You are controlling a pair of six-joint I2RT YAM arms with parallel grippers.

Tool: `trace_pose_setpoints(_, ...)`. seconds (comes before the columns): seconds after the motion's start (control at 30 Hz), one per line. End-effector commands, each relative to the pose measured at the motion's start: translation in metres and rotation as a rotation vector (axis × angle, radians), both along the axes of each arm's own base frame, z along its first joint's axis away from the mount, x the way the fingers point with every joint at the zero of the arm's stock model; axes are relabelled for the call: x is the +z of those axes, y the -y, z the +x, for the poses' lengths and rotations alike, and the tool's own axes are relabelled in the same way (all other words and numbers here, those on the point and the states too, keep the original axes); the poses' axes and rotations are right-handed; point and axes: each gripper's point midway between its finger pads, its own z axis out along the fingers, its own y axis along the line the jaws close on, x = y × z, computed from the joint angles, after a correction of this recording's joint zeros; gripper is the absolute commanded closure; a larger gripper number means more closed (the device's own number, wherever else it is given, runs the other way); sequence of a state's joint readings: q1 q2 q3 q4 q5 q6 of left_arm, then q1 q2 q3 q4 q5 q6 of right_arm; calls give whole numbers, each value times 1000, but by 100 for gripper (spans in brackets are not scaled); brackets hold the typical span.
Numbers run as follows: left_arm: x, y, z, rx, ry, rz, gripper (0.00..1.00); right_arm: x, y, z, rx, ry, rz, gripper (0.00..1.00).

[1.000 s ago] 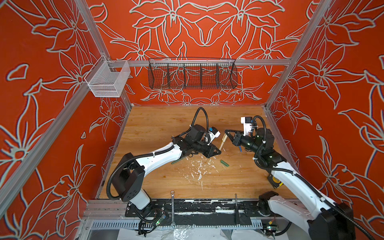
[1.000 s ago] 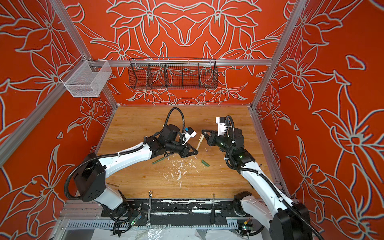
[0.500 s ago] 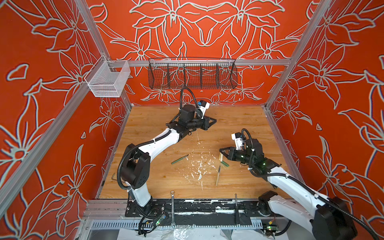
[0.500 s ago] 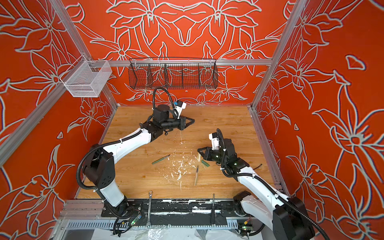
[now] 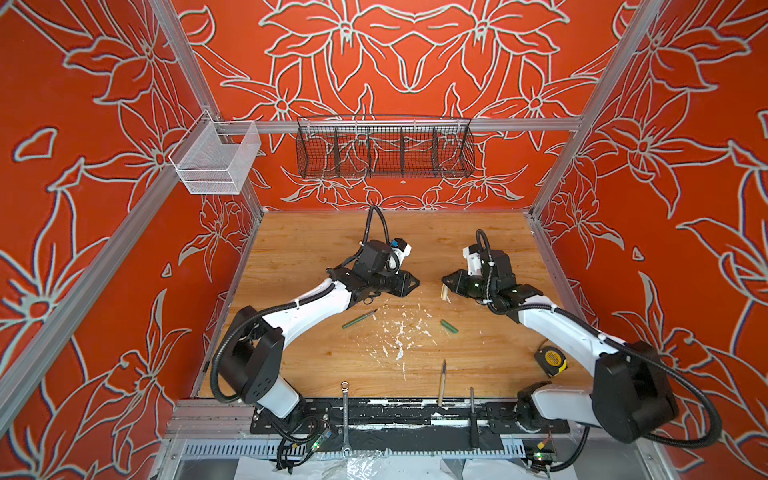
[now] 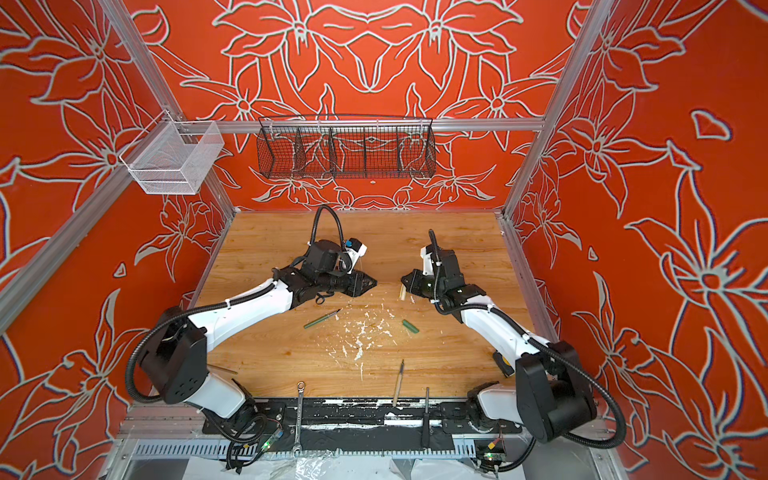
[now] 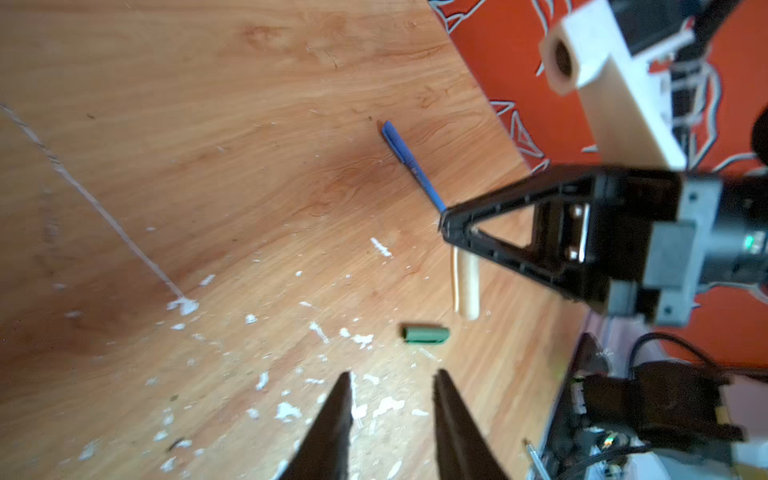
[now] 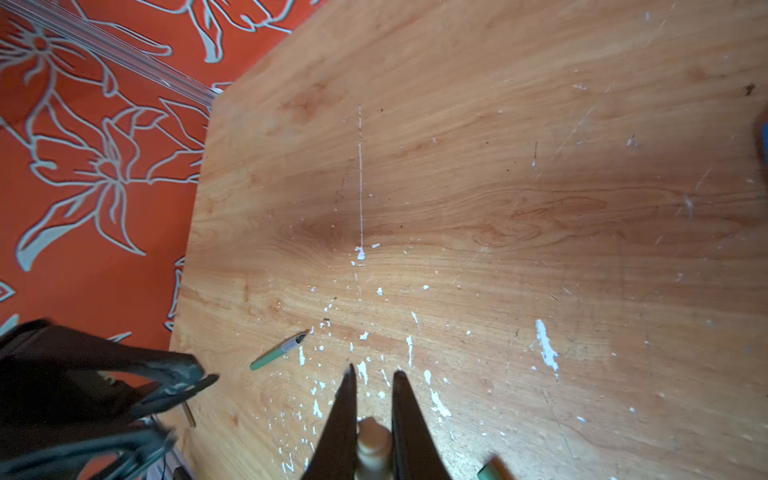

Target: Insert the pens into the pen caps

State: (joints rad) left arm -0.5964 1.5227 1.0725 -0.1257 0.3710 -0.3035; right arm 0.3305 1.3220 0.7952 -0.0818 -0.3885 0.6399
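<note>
- Step in hand, by my reading: the tan pair. The right gripper (image 5: 444, 286) is clamped on the tan cap (image 8: 374, 444) near the middle of the table (image 5: 311, 249).
- Left gripper (image 7: 390, 376): fingers parted, nothing between them. It faces the right one tip to tip, a little apart.
- Tan pen (image 5: 442, 382) lies at 6 o'clock by the front edge. The next move calls for the left arm to fetch it and aim its tip at the cap.
- Green pen (image 5: 359, 319) lies at 7 o'clock of the left gripper, and the green cap (image 5: 449, 326) at 6 o'clock of the right gripper. Both are loose.
- Both arms reach in from the front corners, wrists angled inward.
</note>
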Motion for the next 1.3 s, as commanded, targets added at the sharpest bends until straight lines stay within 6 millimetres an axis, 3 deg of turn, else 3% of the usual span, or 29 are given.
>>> trace_pose_setpoints(0.0, 6, -14, -19, 29, 18, 64, 48, -10, 17, -2, -18, -46, -96, 100)
trace_pose_setpoints(0.13, -18, 8, -59, -36, -22, 208, 39, -26, 37, -4, -50, -92, -178, 100)
trace_pose_setpoints(0.27, -58, 35, -107, -77, -183, 314, 42, -38, 50, -8, -68, -134, -209, 100)
trace_pose_setpoints(0.33, -74, 37, -129, -58, -211, 406, 44, -39, 57, -11, -80, -135, -231, 100)
trace_pose_setpoints(0.57, -94, 67, -207, -114, -309, 439, 42, -36, 80, -24, -121, -123, -293, 100)
trace_pose_setpoints(0.8, -118, 83, -239, -119, -348, 517, 42, -34, 89, -40, -148, -101, -267, 100)
trace_pose_setpoints(0.87, -124, 88, -245, -124, -347, 544, 46, -36, 87, -46, -141, -101, -253, 100)
trace_pose_setpoints(1.1, -140, 89, -252, -108, -373, 581, 64, -39, 86, -58, -131, -98, -228, 100)
trace_pose_setpoints(1.27, -146, 95, -254, -132, -376, 612, 67, -36, 87, -61, -142, -81, -222, 100)
